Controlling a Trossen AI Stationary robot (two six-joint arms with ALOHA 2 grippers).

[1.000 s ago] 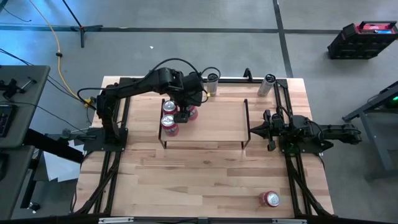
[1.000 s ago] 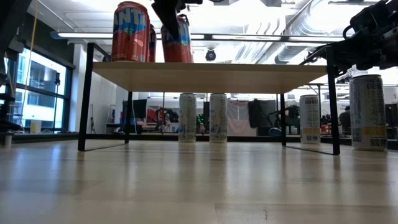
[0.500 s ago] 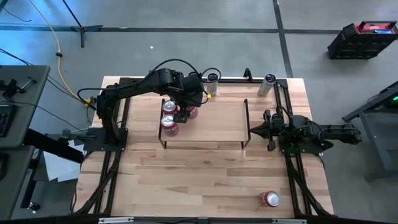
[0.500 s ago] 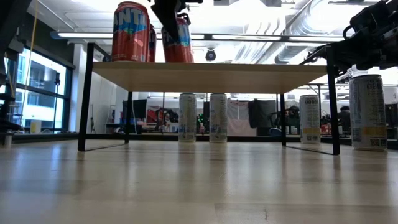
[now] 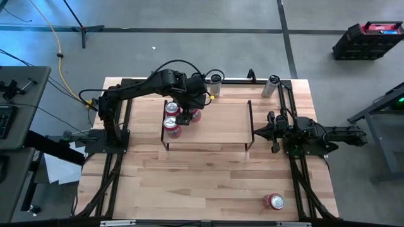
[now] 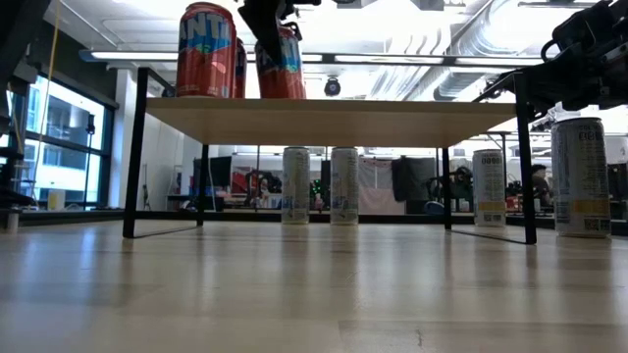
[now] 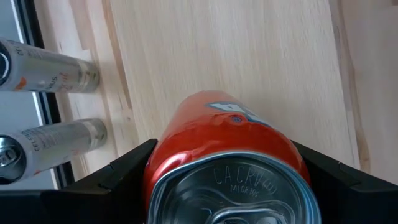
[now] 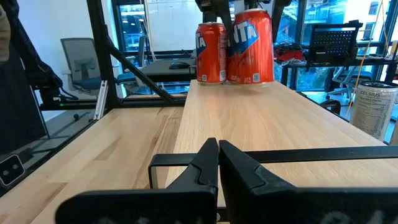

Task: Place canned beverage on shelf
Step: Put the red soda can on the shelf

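Orange aluminium beverage can (image 5: pixel 193 114) upright on the low light-wood shelf (image 5: pixel 221 126) with thin black wire frame, at about ten o'clock of the board, clasped between the fingers of the left gripper (image 5: pixel 188 115). In the left wrist view, silver can top and orange body (image 7: pixel 230 168) filling the gap between both dark fingers (image 7: pixel 118 177), can base resting on the pale wood. Holds two further orange cans: one (image 5: pixel 171 108) at nine o'clock from the gripped can, another (image 5: pixel 172 128) at about seven o'clock, near the shelf's end rail. Remainder of the board bare toward three o'clock.

Right gripper (image 5: pixel 258 132) parked just off the shelf's three o'clock end, fingers (image 8: pixel 214 158) pressed together with nothing between them.

On the large wooden tabletop (image 5: pixel 208 183): slim silver cans (image 5: pixel 216 80) standing at twelve o'clock behind the shelf, another slim silver can (image 5: pixel 272 85) at about one o'clock, and a lone orange can (image 5: pixel 273 202) standing well apart at about five o'clock near the table's edge.
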